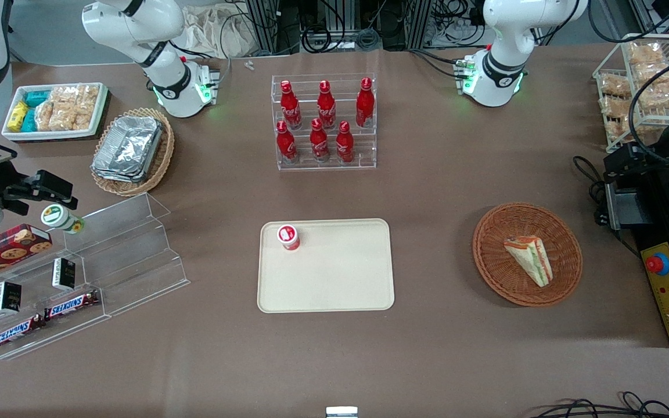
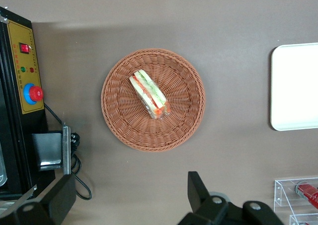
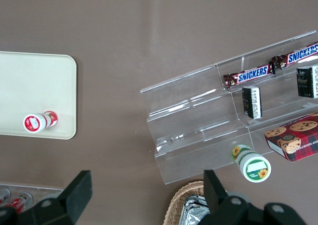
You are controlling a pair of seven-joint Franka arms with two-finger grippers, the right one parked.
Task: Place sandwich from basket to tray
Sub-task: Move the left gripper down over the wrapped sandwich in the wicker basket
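Sandwich lying in the basket, tray well apart, gripper above the basket, jaws spread wide, empty

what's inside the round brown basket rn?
Only the sandwich, lying on its side in the basket, filling layers showing. The weave under it is covered. The tool is open above the basket, holding nothing.
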